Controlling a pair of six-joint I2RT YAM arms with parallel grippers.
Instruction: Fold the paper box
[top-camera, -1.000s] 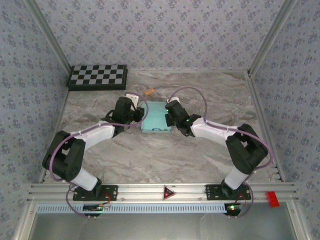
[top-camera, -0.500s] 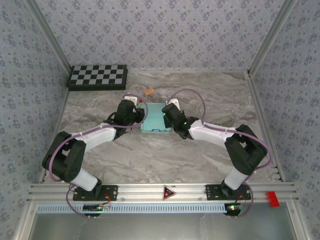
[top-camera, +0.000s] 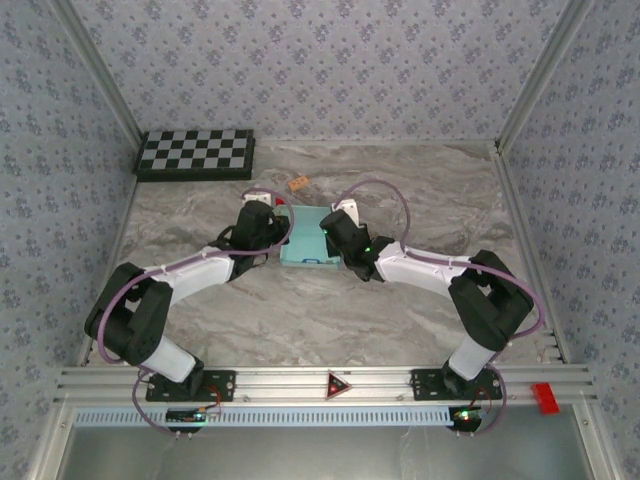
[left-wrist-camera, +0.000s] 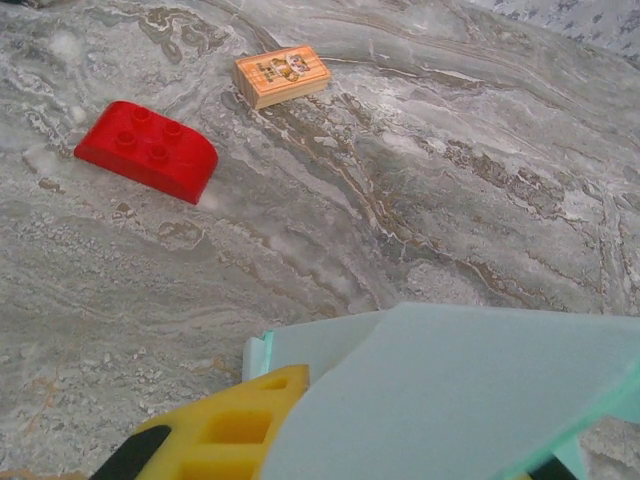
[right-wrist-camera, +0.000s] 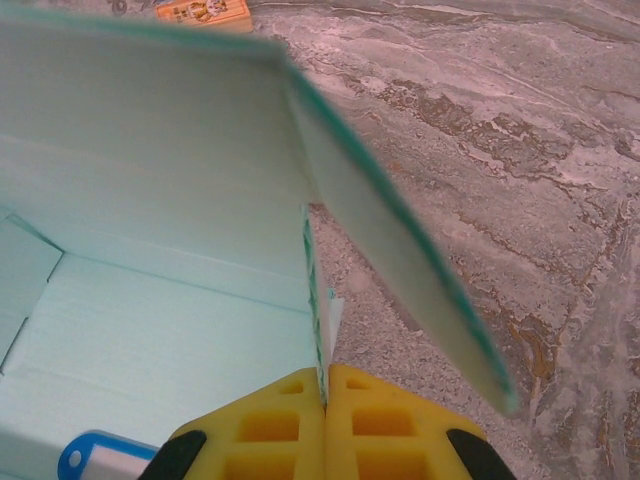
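The pale aqua paper box (top-camera: 304, 240) lies partly folded at mid-table between my two grippers. My right gripper (top-camera: 331, 233) is shut on the box's upright right wall; in the right wrist view its yellow fingertips (right-wrist-camera: 326, 385) pinch the wall's edge, with the box floor (right-wrist-camera: 150, 300) to the left and a loose side flap (right-wrist-camera: 400, 270) leaning out to the right. My left gripper (top-camera: 273, 228) is at the box's left side. One yellow finger (left-wrist-camera: 230, 430) presses the left wall (left-wrist-camera: 300, 345), while a raised flap (left-wrist-camera: 470, 390) hides the other finger.
A red block (left-wrist-camera: 148, 150) and a small wooden block (left-wrist-camera: 281, 75) lie just beyond the box, by the left gripper. A checkerboard (top-camera: 195, 152) stands at the back left. Wallpapered walls close in the table on three sides.
The right gripper has barely moved and is still shut on the box's right wall. The left gripper has barely shifted either, and the box looks about as wide as before.
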